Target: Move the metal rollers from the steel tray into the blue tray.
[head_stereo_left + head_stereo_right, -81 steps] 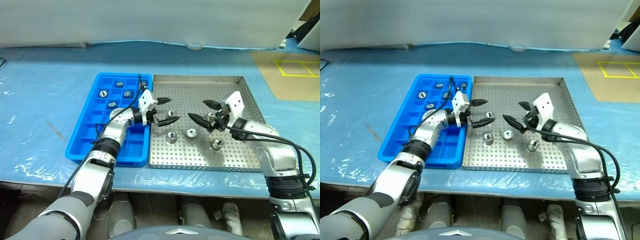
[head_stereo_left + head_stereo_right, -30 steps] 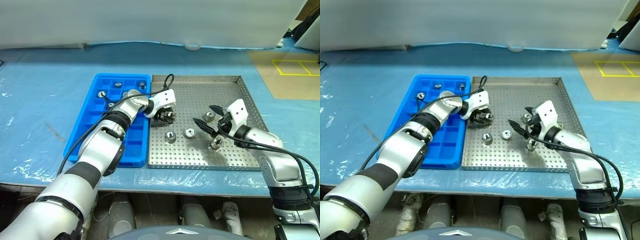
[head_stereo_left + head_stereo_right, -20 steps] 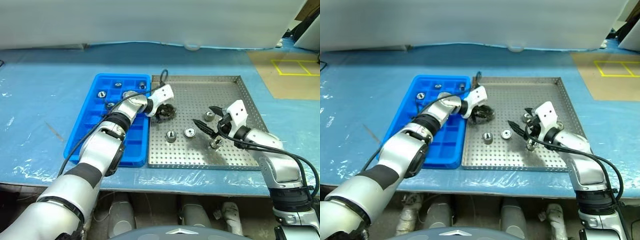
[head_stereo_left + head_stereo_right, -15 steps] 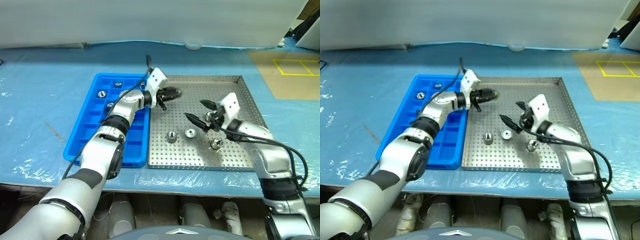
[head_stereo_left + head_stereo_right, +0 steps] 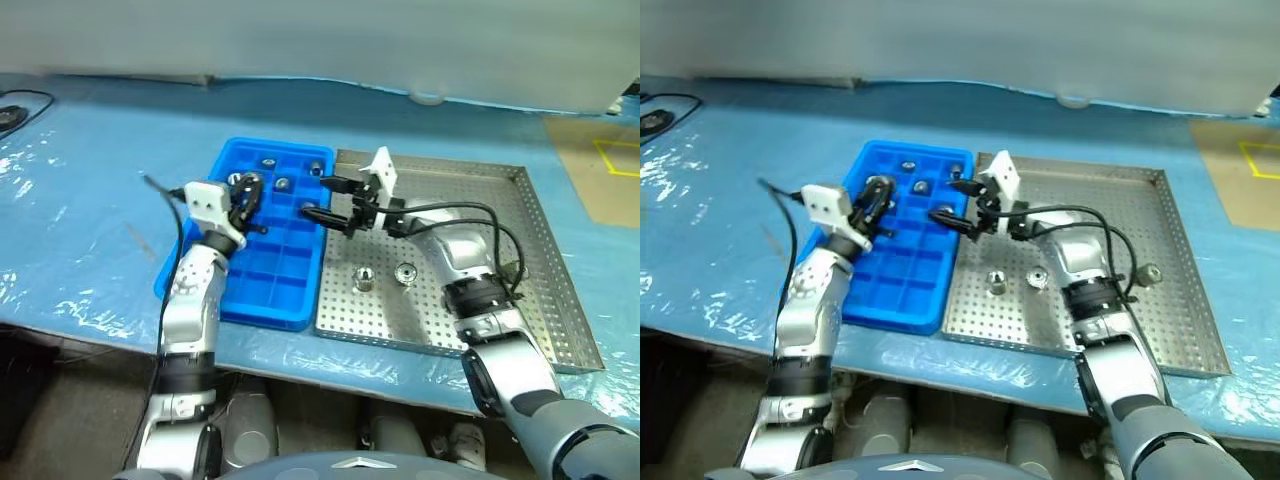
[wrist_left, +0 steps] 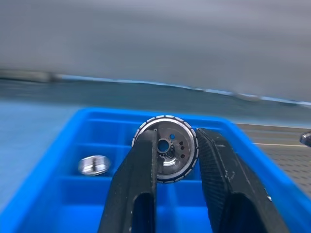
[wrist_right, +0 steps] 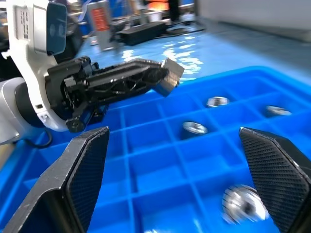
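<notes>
Left of centre in the head view, the left gripper (image 5: 247, 190) is clamped on one metal roller (image 6: 166, 154) above the blue tray (image 5: 262, 290), which already has rollers in its far compartments. The right gripper (image 5: 325, 198) hangs wide apart and empty over the tray's right edge. Two rollers (image 5: 365, 279) lie on the steel tray (image 5: 540, 290) at centre.

No text, label, brand, number or sign can be read on anything here. The white wrist housing (image 7: 36, 29) seen beyond the bright blue compartmented plastic tray (image 7: 160, 194) bears small dark print, too blurred to make out.
</notes>
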Motion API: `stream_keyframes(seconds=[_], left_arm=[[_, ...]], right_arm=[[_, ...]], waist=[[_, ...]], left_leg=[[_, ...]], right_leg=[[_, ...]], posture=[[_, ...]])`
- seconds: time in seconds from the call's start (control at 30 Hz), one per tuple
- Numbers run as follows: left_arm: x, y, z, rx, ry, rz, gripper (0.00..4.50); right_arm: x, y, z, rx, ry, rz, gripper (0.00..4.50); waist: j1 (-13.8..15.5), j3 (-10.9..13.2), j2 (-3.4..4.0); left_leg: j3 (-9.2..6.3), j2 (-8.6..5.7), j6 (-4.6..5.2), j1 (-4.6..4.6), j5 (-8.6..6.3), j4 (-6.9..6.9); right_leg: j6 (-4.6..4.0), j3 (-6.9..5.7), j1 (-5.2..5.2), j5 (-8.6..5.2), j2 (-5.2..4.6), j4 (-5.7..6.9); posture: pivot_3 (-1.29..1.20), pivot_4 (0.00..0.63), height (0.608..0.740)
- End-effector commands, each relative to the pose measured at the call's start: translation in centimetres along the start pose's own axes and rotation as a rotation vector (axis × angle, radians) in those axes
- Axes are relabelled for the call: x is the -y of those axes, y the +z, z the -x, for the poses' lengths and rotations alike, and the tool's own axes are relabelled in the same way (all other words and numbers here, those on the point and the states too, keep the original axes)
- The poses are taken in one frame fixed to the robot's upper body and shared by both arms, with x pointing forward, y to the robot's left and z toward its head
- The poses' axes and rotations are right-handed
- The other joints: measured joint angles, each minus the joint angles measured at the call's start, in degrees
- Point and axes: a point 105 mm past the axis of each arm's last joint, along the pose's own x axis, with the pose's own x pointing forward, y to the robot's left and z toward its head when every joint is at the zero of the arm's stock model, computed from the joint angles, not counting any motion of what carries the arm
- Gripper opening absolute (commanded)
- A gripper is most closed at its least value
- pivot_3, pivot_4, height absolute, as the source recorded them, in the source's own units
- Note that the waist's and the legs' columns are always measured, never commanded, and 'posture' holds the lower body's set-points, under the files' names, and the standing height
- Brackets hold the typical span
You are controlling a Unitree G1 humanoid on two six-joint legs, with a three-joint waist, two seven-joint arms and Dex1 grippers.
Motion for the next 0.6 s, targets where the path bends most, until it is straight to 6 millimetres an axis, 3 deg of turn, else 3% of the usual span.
stream_keyframes(seconds=[0.03,0.3,0.43,0.6], left_arm=[[-1.2,2.1,0.9,0.059,0.124,-0.080,0.88],[-2.7,0.2,2.8,-0.054,0.208,-0.090,0.88],[-1.9,-0.8,2.2,-0.093,0.149,-0.060,0.88],[-0.2,-0.2,0.8,-0.066,0.036,-0.035,0.88]], right_arm=[[-0.5,0.9,-1.1,0.016,0.071,0.046,4.50],[-1.0,0.6,-2.0,0.019,0.117,0.047,4.50],[-0.8,-0.1,-1.2,0.007,0.090,0.042,4.50],[-0.6,-0.2,-0.7,0.008,0.059,0.044,4.50]], waist=[[0.94,0.01,0.01],[4.14,0.02,0.05],[5.41,0.02,0.07],[5.69,0.02,0.07]], left_leg=[[-0.04,0.00,-0.01,-0.02,0.01,0.00],[-0.90,0.00,-0.26,-0.55,0.16,0.05],[-1.09,0.02,-0.29,-0.75,0.18,0.26],[-1.13,0.02,-0.30,-0.78,0.18,0.41]], right_leg=[[0.00,-0.03,0.00,0.00,0.00,0.00],[-0.11,-0.75,-0.03,-0.07,0.04,0.02],[-0.11,-0.87,-0.05,-0.07,0.06,0.09],[-0.10,-0.87,-0.02,-0.06,0.03,0.17]], posture=[[0.44,0.150,0.740],[0.49,0.150,0.740],[0.46,0.150,0.740],[0.42,0.150,0.740]])
